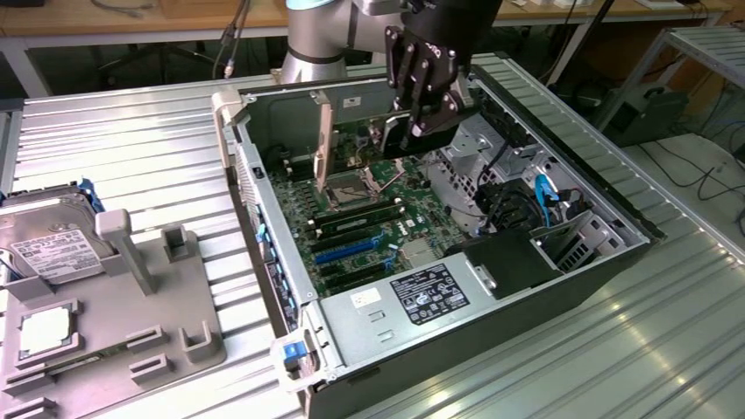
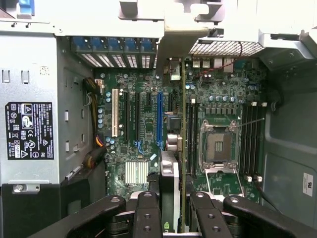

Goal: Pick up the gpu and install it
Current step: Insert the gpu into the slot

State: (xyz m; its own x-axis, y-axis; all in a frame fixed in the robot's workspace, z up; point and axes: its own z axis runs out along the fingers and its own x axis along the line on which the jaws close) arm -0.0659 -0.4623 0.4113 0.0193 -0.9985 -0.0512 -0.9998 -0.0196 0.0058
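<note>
A ribbed metal desk (image 1: 128,148) carries an open computer case (image 1: 489,332) lying on its side, with wooden benches (image 1: 117,17) behind it. The arm reaches down into the case. Its pincer (image 1: 427,120) is clamped on the gpu (image 1: 393,140), held upright over the motherboard (image 1: 372,218) beside the processor socket (image 2: 218,148).

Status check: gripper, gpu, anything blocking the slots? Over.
Gripper shut on gpu. It hangs edge-on over the motherboard inside the case, not seated. Nothing seen blocking the slots.
</note>
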